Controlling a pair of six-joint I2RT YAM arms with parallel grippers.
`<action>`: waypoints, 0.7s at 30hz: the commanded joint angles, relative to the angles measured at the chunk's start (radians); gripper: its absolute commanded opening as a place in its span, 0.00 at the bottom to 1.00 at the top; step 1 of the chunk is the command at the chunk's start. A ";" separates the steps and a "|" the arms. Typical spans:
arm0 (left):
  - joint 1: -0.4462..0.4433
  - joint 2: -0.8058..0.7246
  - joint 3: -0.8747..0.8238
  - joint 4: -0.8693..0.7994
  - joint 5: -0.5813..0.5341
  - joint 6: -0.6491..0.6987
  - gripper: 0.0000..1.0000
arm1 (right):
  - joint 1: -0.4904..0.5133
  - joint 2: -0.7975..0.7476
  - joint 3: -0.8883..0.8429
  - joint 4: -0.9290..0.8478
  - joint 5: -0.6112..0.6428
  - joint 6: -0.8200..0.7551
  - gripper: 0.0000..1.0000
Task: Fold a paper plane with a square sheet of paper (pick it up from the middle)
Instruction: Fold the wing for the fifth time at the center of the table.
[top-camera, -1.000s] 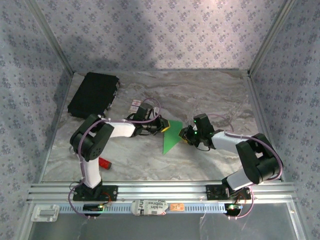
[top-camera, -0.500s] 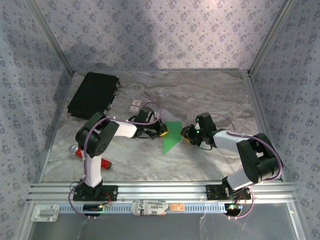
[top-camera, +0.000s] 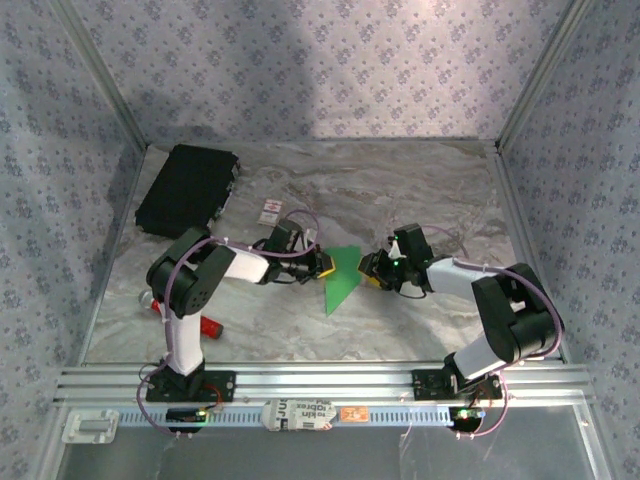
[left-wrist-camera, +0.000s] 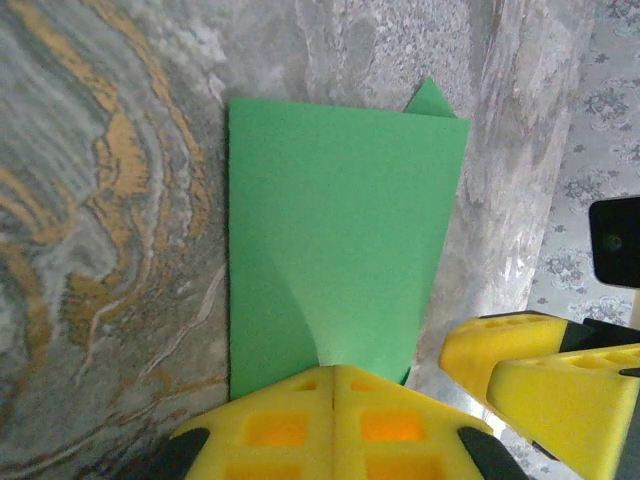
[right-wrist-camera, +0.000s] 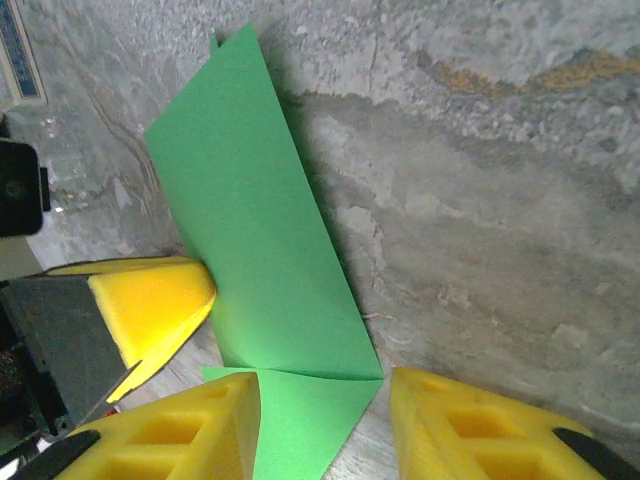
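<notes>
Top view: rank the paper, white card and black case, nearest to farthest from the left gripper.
1. Paper, pinched in the left gripper.
2. White card, just beyond it, to the left.
3. Black case, far-left corner.

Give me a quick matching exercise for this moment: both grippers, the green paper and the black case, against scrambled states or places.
Things:
1. left gripper
2. right gripper
3. green paper
4. black case

States or places:
A. far left corner of the table
B. open, astride a paper edge
C. folded, lying between the two grippers
D. shut on the green paper

Pairs: 1-D, 2-B, 3-C, 4-A
</notes>
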 joint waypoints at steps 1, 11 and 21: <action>-0.006 0.004 -0.038 -0.094 0.044 0.016 0.05 | -0.014 0.018 0.075 -0.092 0.001 -0.107 0.40; 0.000 0.004 -0.030 -0.101 0.031 0.008 0.05 | -0.021 0.160 0.225 -0.143 0.005 -0.229 0.40; 0.008 -0.001 -0.043 -0.088 0.031 0.006 0.05 | -0.027 0.258 0.320 -0.192 -0.012 -0.273 0.41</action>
